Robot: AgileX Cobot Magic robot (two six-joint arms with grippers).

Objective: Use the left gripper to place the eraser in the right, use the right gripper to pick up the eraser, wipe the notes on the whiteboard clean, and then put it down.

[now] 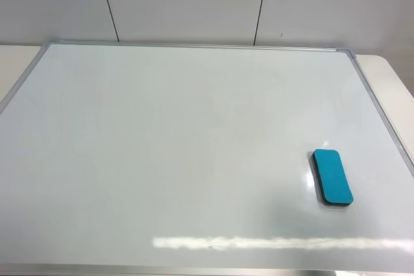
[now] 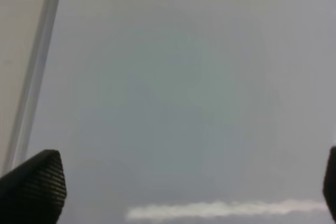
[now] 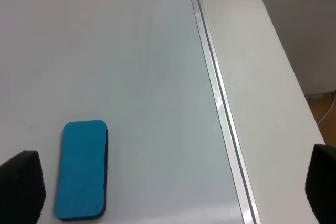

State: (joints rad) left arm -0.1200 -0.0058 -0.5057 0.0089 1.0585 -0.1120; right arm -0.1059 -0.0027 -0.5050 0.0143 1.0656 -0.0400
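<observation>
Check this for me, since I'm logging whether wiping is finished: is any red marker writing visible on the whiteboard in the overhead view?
No: the whiteboard shows only bare white surface, glare and the eraser.

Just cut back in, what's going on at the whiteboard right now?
Nothing is being handled at the moment. The eraser lies flat on the whiteboard, teal side up, near the board's right edge. No red notes show on the board in any view. Neither arm appears in the high view. The left tool is open over bare board near the frame, and the right tool is open with the eraser below it, close to one finger but not touching.
</observation>
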